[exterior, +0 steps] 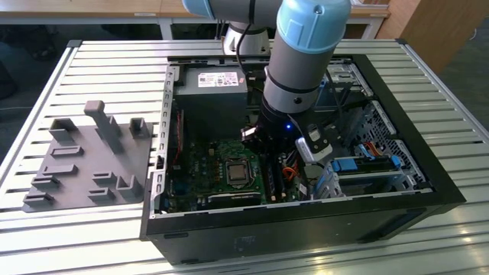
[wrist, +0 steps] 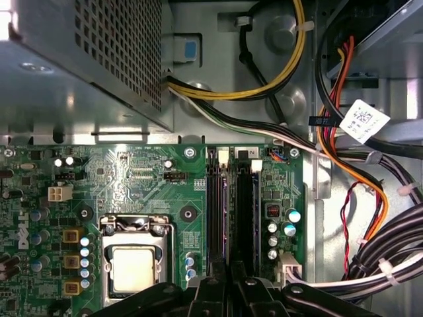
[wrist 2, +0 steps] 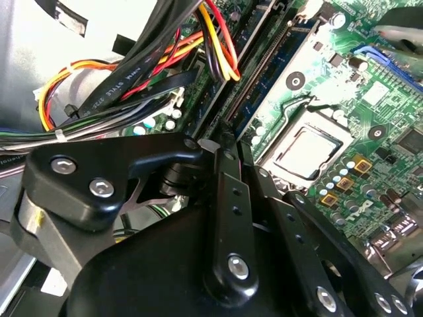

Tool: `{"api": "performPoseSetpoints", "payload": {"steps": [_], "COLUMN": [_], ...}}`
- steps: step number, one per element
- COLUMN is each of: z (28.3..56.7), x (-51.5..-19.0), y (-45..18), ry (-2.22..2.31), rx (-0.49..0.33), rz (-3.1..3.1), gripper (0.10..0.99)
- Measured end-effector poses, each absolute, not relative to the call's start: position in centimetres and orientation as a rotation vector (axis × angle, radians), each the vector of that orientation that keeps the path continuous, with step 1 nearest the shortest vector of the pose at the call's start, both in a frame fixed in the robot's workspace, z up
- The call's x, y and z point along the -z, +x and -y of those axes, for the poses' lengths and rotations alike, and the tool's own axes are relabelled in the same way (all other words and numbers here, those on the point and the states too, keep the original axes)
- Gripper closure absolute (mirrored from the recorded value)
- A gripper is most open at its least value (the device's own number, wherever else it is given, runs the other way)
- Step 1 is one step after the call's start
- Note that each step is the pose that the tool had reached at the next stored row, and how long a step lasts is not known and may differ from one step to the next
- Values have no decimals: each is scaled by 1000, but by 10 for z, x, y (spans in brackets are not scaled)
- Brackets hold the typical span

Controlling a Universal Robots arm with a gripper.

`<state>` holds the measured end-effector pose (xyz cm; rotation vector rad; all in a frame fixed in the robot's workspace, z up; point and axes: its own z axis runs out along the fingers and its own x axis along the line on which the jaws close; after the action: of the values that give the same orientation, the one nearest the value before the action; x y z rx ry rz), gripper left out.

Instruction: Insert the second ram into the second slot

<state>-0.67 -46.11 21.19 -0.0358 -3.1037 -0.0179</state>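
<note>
The grey-and-pale-blue robot arm (exterior: 302, 69) reaches straight down into the open black metal computer case (exterior: 428, 189), which lies on its side on a slatted aluminium table (exterior: 46, 74), so the green motherboard (wrist: 132, 178) faces upward for vertical access. The black gripper (exterior: 281, 169) is low inside the case, directly over the pair of long black memory slots (wrist: 244, 211) beside the silver-capped processor socket (wrist: 132, 264).

In both wrist views the gripper (wrist 2: 211, 142) (wrist: 228, 284) is lined up lengthwise with the slots. This suits pressing a board squarely down between the white end clips (wrist: 256, 156).

The task's thing, as I judge it, is the thin, flat blue memory stick (wrist 2: 274, 86). It stands on edge along the slot row and runs away from the gripper's tip. Whether it is fully seated or only resting in the slot is not visible. Which of the two slots it occupies cannot be settled either.

The gripper is not clasping the stick; whether it is bearing on it I cannot tell, because its own body hides the contact.

A bundle of yellow, red and black cables (wrist 2: 211, 39) passes close beside the slots, though clear of them. A grey moulded fixture tray (exterior: 84, 160) sits on the table at the exterior view's left, well apart from the work.
</note>
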Motion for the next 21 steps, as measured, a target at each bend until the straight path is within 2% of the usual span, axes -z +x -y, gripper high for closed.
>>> {"api": "performPoseSetpoints", "payload": {"steps": [21], "z": [461], "x": [-210], "y": [-7], "ry": [-10], "rx": [17], "rz": [3104], "gripper": [949]}}
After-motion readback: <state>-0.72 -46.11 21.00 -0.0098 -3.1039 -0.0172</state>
